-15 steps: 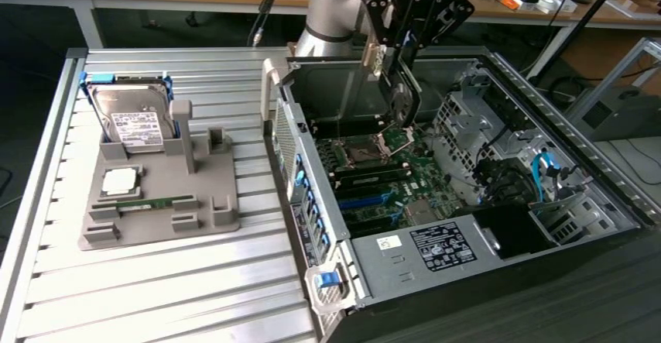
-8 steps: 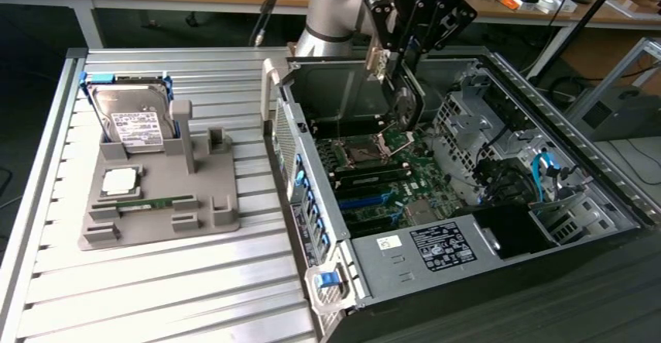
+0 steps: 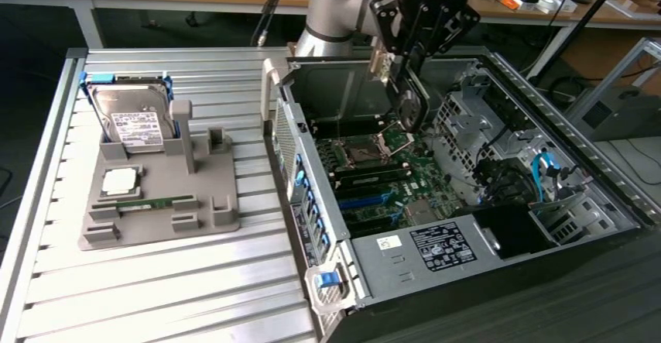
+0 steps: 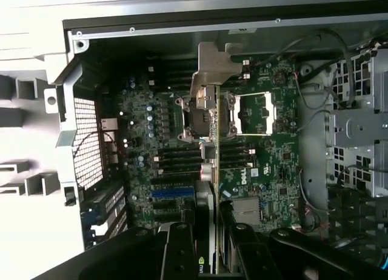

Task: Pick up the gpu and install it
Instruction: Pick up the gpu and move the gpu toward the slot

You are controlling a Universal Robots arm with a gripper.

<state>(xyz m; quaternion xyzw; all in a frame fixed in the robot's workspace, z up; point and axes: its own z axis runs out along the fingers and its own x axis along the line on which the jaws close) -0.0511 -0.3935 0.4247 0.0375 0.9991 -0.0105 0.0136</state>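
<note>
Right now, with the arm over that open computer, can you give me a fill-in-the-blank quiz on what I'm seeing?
1. The pincer is ____ on the gpu.
2. The gpu hangs ____ the motherboard of the open computer case.
3. The hard drive stands at the exterior view's ____, outside the computer case.
4. The slim memory stick on the grey holder is ____.
Missing words: shut; above; left; green.

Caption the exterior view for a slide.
End effector holds the gpu on edge over the motherboard in the open case; hard drive rests on the tray beside it.
</note>
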